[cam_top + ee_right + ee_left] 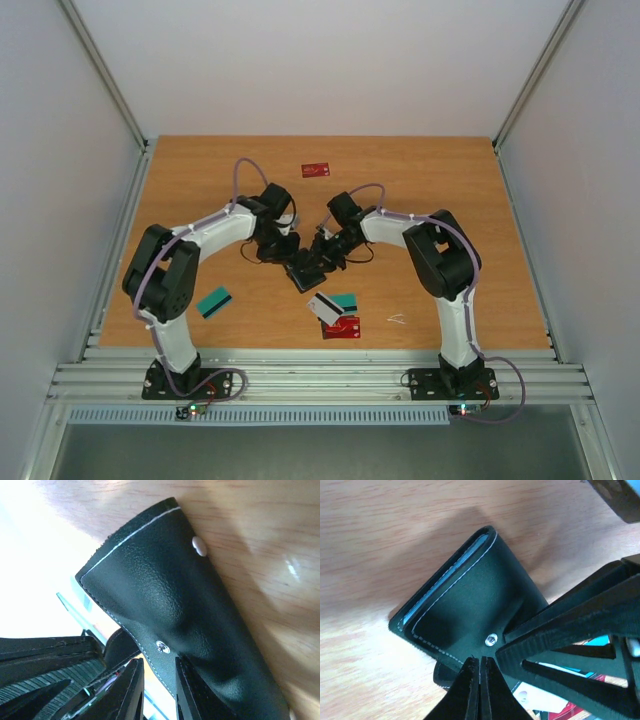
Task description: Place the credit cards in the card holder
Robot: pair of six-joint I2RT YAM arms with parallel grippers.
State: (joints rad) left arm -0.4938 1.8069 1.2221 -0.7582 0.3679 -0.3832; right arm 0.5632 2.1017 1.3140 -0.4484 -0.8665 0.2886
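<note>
The left gripper (480,680), pinched closed on nothing, hovers over the card holder (470,590). The right gripper (159,682) grasps its snap flap, at the middle of the table (450,200). Five credit cards lie flat: far red card (316,169), left teal card (214,302), and, clustered near, white-grey card (322,307), second teal card (347,299) and second red card (343,329). Their print is unreadable.

tabletop (440,200): wood grain, smooth, low sheen
card holder (470,595): black pebbled leather-like skin, faint gloss; pale thread stitching; small shiny metal snap studs
jaws: matt black plastic, ribbed faces
credit cards (215,302): thin, smooth plastic
frame rails (320,375), 6 o'clock edge: pale grooved metal, satin
</note>
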